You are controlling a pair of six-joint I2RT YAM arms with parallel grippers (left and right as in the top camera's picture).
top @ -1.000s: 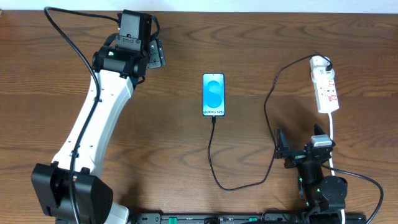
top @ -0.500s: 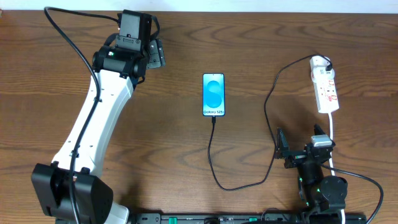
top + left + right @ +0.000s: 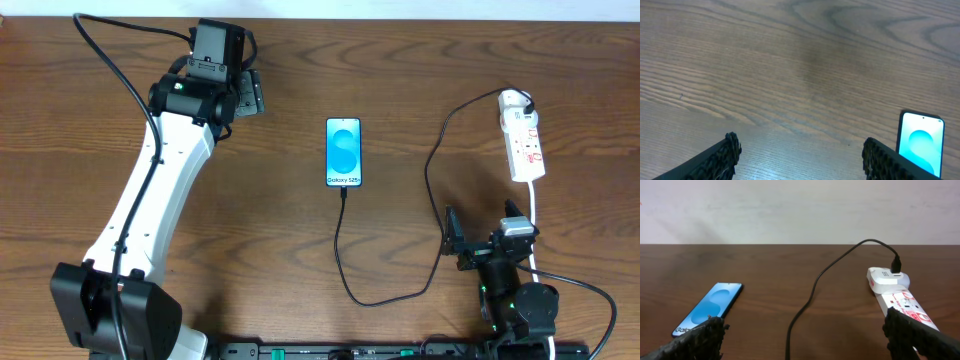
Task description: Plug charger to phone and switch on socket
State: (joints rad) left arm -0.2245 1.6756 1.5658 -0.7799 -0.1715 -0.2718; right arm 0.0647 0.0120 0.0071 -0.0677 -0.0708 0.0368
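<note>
Dark wood-grain table (image 3: 400, 60) w/ pale wall behind, wall seen best from right wrist cam.

Left gripper (image 3: 250, 92) sits far-left of table, jaws apart. In its own cam (left gripper (image 3: 800, 162)) both fingertips (image 3: 727, 152) are spread wide over bare wood. Phone (image 3: 920, 150) lies just outside the picture-right fingertip, not between the jaws and not touching.

Right gripper (image 3: 455, 240) is near the front edge, right side. Jaws are wide apart, nothing held. From its cam (right gripper (image 3: 805, 340)) phone (image 3: 707, 309) lies ahead past the picture-left fingertip. Socket (image 3: 902, 302) runs ahead past the picture-right one. Charger (image 3: 810, 300) cable passes through the middle, ahead of the open jaws.

Overhead: phone (image 3: 343, 152) mid-table, screen lit blue, well apart from both grippers. Charger (image 3: 345, 250) meets phone's near short edge, loops toward front, then climbs right to far end of socket (image 3: 524, 145). Can't tell if tip is fully seated.

View diffs: only overhead shows whole cable loop + phone-end join. Right wrist cam best shows white adapter (image 3: 887, 277) at the strip's far end w/ black connector in it, plus red markings. Left wrist cam shows only the phone's upper part, no cable or socket. Switch state is unreadable in any view.
</note>
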